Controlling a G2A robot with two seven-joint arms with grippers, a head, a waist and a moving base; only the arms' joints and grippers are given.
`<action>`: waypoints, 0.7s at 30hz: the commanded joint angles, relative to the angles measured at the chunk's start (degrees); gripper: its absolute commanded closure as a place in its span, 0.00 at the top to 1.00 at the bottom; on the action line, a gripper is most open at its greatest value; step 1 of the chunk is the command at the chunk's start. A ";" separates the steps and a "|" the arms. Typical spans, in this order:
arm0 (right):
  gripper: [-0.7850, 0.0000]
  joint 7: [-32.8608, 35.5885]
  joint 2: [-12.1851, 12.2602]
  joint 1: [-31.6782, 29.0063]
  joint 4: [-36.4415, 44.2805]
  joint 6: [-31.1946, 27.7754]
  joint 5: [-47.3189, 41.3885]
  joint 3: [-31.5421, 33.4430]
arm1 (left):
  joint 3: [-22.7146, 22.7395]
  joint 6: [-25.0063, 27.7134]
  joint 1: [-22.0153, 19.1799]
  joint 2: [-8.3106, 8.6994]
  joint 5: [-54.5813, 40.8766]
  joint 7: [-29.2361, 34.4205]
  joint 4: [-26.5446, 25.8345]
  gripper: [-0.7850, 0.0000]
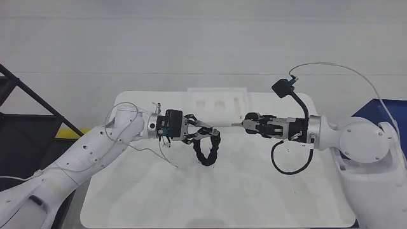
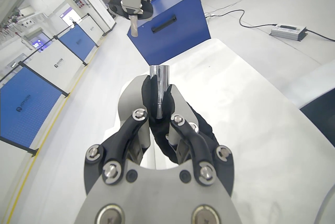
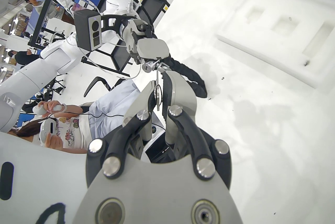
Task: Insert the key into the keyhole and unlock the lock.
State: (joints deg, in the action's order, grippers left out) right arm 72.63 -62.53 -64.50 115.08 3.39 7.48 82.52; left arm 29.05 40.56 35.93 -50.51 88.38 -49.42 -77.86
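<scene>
My left gripper (image 1: 194, 128) (image 2: 158, 94) is shut on the lock, a chrome cylinder (image 2: 160, 86) with a black sleeved cable loop (image 1: 207, 151) (image 3: 192, 75) hanging under it above the table. The cylinder's keyhole end (image 3: 146, 67) faces my right gripper (image 1: 245, 125) (image 3: 160, 86), which is shut on the key (image 3: 157, 94) (image 2: 134, 26). The key's blade points at the lock, and its tip stands a short way off the cylinder's end, slightly off its line. Both grippers hover over the middle of the table's far half.
A white foam tray (image 1: 219, 102) (image 3: 282, 33) with three recesses lies at the table's (image 1: 222, 197) far edge, behind the grippers. A blue box (image 2: 172, 26) stands off the table's right side, and a black rack (image 1: 25, 102) off its left.
</scene>
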 commanded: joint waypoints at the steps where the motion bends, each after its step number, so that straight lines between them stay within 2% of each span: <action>1: 0.00 -0.29 0.17 -0.45 1.42 0.90 0.68 0.04 | 1.23 -2.57 1.01 0.30 0.28 1.33 -1.86 0.00; 9: 0.00 -1.44 0.62 -1.91 5.42 1.80 2.48 -0.13 | 5.02 -9.69 4.62 1.09 3.15 5.30 -8.17 0.00; 21: 0.00 -1.44 0.62 -1.91 5.42 1.80 2.48 -0.13 | 5.24 -10.06 4.92 1.12 3.28 5.42 -8.39 0.00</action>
State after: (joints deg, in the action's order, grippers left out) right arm 71.20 -61.91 -66.41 120.49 5.20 9.95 82.40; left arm 34.29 30.50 40.84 -49.39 91.66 -44.01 -86.26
